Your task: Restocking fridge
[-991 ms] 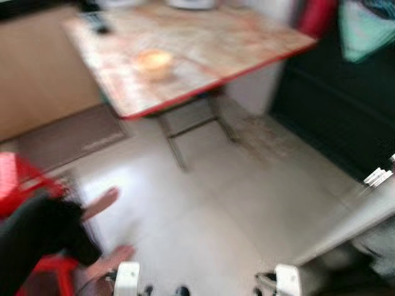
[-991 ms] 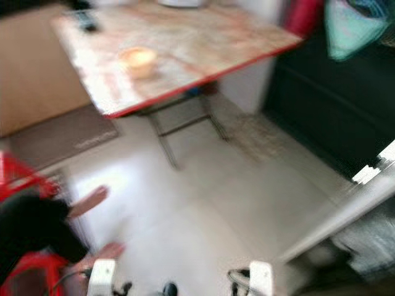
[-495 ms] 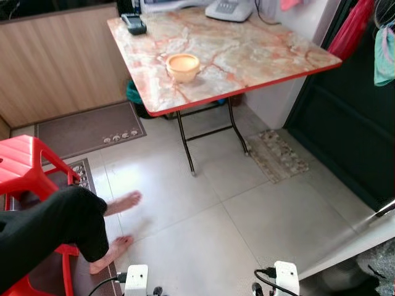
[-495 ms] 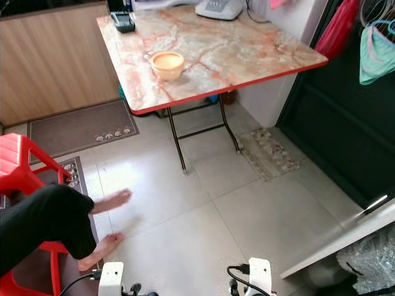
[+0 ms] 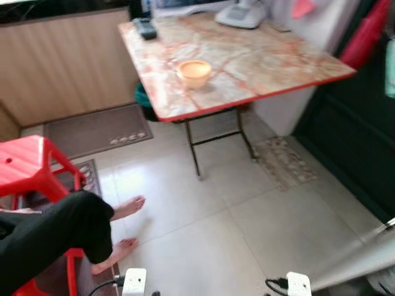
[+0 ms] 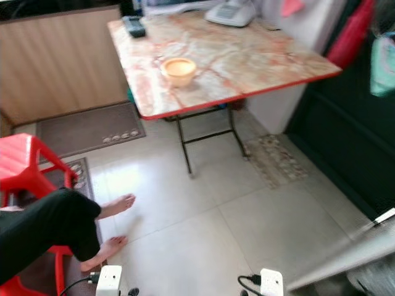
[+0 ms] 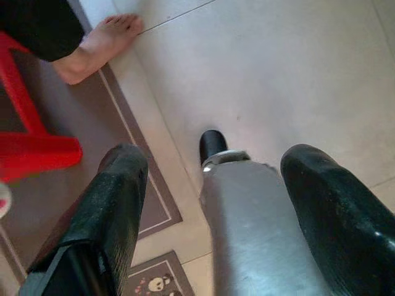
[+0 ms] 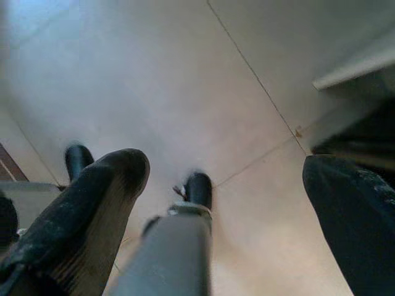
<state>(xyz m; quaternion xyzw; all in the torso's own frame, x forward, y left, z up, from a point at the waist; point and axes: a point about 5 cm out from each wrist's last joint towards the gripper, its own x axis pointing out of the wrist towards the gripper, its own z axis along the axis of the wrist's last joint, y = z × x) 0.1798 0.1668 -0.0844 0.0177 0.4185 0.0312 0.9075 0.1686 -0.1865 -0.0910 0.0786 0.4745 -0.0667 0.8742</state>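
My left gripper [image 7: 216, 166] hangs open over the pale tiled floor, nothing between its black fingers [image 7: 117, 185]; my own silver leg and a black foot show below it. My right gripper [image 8: 228, 166] also hangs open and empty above the tiles. At the lower right a white slanted panel edge [image 6: 345, 259] juts into the head view, blurred; I cannot tell whether it belongs to a fridge. The white wrist blocks [image 5: 134, 282] of both arms sit at the bottom edge.
A marble-patterned folding table [image 5: 259, 68] with a red rim stands ahead, bearing an orange bowl [image 5: 194, 72], a dark handset [image 5: 145, 28] and a white device [image 5: 242, 13]. A seated person's leg [image 5: 55, 228] and bare feet [image 5: 126, 206] lie left by a red stool [image 5: 24, 163]. A dark door [image 5: 364, 142] is right.
The whole picture has shifted and gone from blurred to sharper, so the camera moved. Both arms still hang low. The person's legs have barely shifted.
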